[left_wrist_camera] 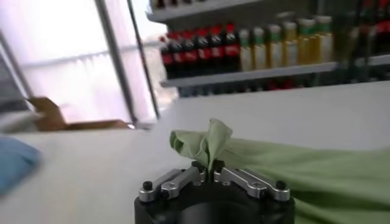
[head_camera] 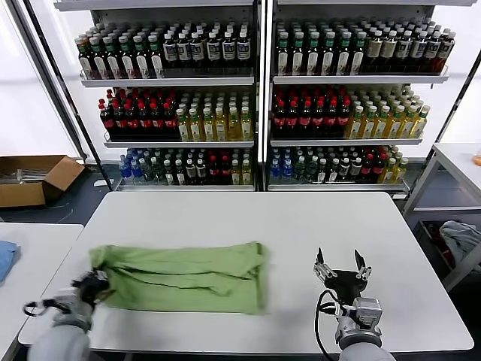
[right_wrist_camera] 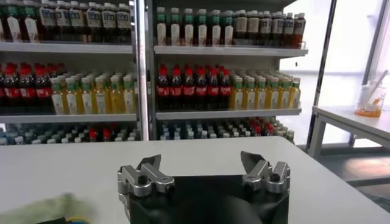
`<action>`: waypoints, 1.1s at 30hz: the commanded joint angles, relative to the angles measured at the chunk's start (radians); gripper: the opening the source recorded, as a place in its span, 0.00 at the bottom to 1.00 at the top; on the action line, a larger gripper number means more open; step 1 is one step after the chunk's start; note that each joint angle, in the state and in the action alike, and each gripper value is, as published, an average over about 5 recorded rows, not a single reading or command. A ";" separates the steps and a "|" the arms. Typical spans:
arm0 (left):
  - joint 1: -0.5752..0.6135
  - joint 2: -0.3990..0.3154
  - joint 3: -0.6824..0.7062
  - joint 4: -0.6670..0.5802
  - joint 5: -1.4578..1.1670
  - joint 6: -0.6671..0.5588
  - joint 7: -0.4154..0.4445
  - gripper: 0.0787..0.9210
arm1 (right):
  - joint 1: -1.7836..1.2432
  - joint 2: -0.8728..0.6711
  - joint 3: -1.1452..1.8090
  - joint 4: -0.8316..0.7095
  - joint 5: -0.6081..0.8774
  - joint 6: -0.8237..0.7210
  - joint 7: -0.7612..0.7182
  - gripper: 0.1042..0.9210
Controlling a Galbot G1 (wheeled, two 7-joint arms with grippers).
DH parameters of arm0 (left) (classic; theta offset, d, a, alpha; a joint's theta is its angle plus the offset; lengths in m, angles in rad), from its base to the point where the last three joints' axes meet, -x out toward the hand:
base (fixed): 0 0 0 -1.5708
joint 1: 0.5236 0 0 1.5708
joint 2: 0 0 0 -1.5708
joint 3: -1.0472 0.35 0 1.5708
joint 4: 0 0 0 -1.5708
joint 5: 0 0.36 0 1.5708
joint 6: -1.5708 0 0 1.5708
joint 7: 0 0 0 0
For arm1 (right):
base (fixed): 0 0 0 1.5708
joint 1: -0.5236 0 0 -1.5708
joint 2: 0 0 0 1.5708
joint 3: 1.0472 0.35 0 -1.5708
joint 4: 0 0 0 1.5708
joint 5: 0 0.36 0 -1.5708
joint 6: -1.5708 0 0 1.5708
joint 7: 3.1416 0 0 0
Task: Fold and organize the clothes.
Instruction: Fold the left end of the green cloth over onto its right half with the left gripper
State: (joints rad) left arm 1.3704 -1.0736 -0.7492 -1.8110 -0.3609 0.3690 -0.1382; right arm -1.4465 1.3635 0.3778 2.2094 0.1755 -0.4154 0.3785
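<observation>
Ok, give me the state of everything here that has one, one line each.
Green shirt: lying folded on the white table, its left end pinched up.
Left hand: shut on the shirt's bunched corner.
Right hand: open, empty, off the shirt's right end.
Cardboard box: open, on the floor.

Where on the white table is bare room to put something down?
Bare: the table strip between the green shirt and the shelves, and the patch between shirt and right gripper. Crowded: the shirt's left end, pinched by the left gripper.
</observation>
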 commanded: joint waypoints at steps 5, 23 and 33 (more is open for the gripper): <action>-0.052 0.270 -0.173 0.047 0.011 -0.011 0.072 0.04 | 0.010 0.016 -0.027 0.005 -0.024 -0.007 0.004 0.88; -0.110 -0.119 0.351 -0.157 0.143 0.081 0.050 0.04 | -0.101 0.017 0.081 0.045 -0.023 0.025 -0.002 0.88; -0.172 -0.195 0.488 -0.070 0.235 0.100 0.071 0.04 | -0.146 0.027 0.117 0.049 -0.023 0.049 -0.004 0.88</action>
State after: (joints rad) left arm 1.2440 -1.1737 -0.4252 -1.9064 -0.1988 0.4482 -0.0758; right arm -1.5599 1.3886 0.4681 2.2541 0.1534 -0.3775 0.3747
